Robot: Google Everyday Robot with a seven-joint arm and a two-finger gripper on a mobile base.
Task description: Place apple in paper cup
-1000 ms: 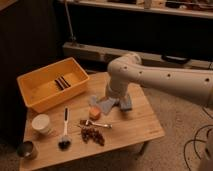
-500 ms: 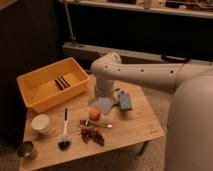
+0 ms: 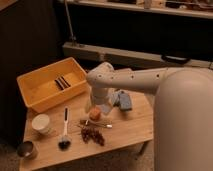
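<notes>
The apple (image 3: 94, 113) is a small orange-red fruit lying near the middle of the wooden table (image 3: 127, 131). The gripper (image 3: 100, 103) hangs from the white arm just above and slightly right of the apple, close over it. The white paper cup (image 3: 41, 123) stands upright near the table's left edge, well left of the apple and gripper, with nothing in it that I can see.
A large yellow bin (image 3: 50, 88) holding dark items sits at the back left. A dark metallic cup (image 3: 26, 149) is at the front left corner. A black brush (image 3: 64, 134), dark grapes (image 3: 92, 135) and a blue-grey cloth (image 3: 122, 99) lie around the apple.
The arm has swung left and lowered, bringing the gripper from the cloth area down over the apple. The apple and cup have not moved.
</notes>
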